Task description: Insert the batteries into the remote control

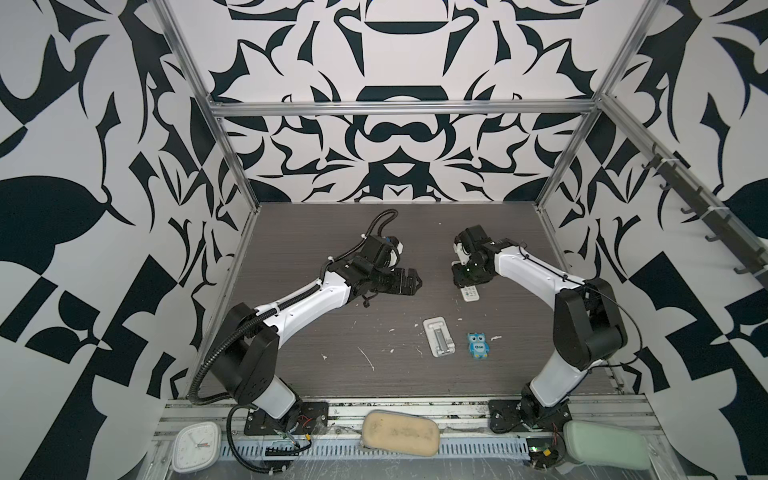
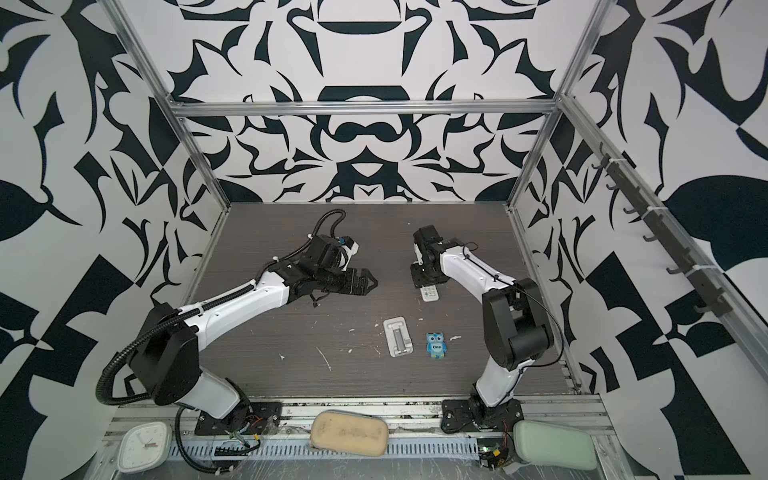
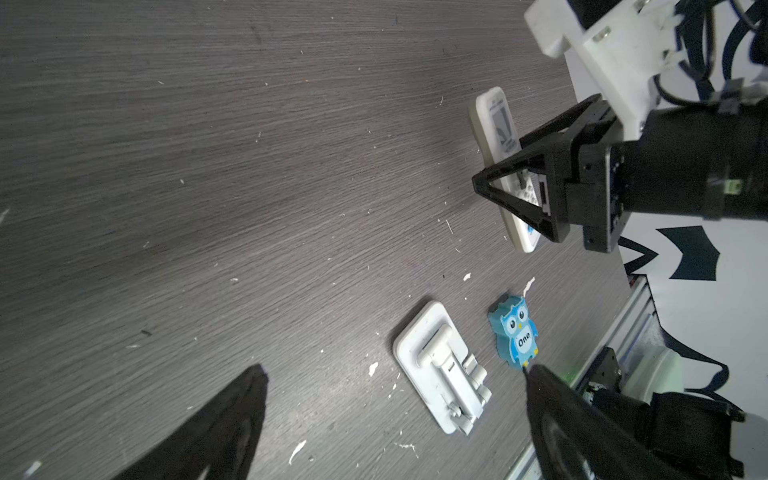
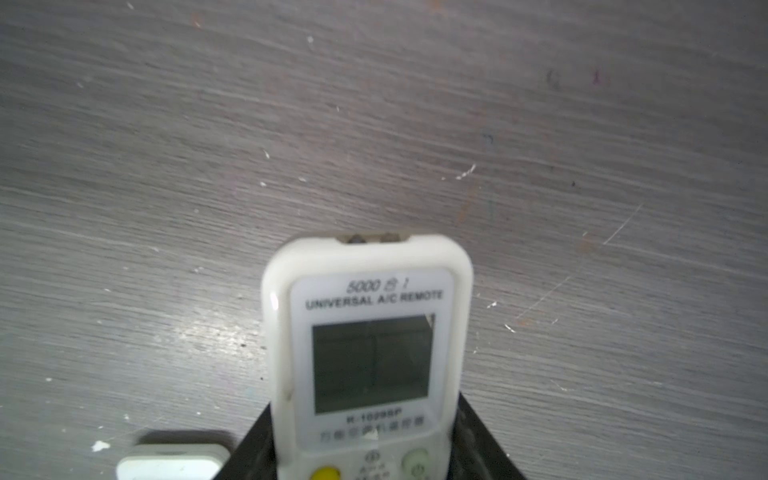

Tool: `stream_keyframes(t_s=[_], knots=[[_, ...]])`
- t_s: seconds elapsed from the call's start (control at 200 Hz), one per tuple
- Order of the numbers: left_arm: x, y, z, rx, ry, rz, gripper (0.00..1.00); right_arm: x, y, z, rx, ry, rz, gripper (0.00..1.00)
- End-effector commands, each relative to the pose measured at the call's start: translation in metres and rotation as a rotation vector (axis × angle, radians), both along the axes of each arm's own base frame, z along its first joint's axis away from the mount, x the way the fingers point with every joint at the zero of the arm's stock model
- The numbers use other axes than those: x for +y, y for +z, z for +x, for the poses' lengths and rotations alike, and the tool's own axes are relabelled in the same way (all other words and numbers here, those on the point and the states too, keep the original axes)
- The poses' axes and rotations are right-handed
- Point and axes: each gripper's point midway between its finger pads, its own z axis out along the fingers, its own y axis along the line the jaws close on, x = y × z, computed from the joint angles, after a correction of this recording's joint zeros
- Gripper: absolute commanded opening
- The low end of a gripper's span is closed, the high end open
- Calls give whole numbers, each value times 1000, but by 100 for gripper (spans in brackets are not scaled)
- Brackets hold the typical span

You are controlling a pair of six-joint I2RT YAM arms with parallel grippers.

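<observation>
Scuffed dark wood-grain tabletop [image 1: 332, 374], white flecks everywhere, wild black-and-white walls [image 1: 395, 145] all round. Jaws on the left gripper [image 1: 413, 279] spread wide, empty; right gripper [image 4: 365, 415] pinches the remote control [image 4: 370, 291].

L arm stretched fwd, L gripper [image 1: 417, 279] wide open, R gripper [image 3: 498, 168] pointing down, clamped

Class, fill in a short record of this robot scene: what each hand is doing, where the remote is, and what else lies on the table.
Right hand: shut on the remote control, screen side up
Left hand: open, empty, above the table
Batteries: none in view
Also on table: white stand and blue owl figure, side by side
</observation>
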Motion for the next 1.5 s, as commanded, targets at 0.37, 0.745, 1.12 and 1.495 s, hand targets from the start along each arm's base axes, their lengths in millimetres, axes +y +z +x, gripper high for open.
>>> stream_keyframes(t_s=[0.37,0.745,1.12,1.495], knots=[[-2,-9,-19,6,-3,43,99,-25,-23,10,-23,-101,-19,0],[-1,-5,-20,9,41,41,99,-34,-49,4,10,-130,-37,0],[2,-2,-21,-28,95,40,99,-38,-61,-1,43,-146,-56,0],[14,2,-22,-68,128,33,99,-37,-47,6,-1,-149,-47,27]])
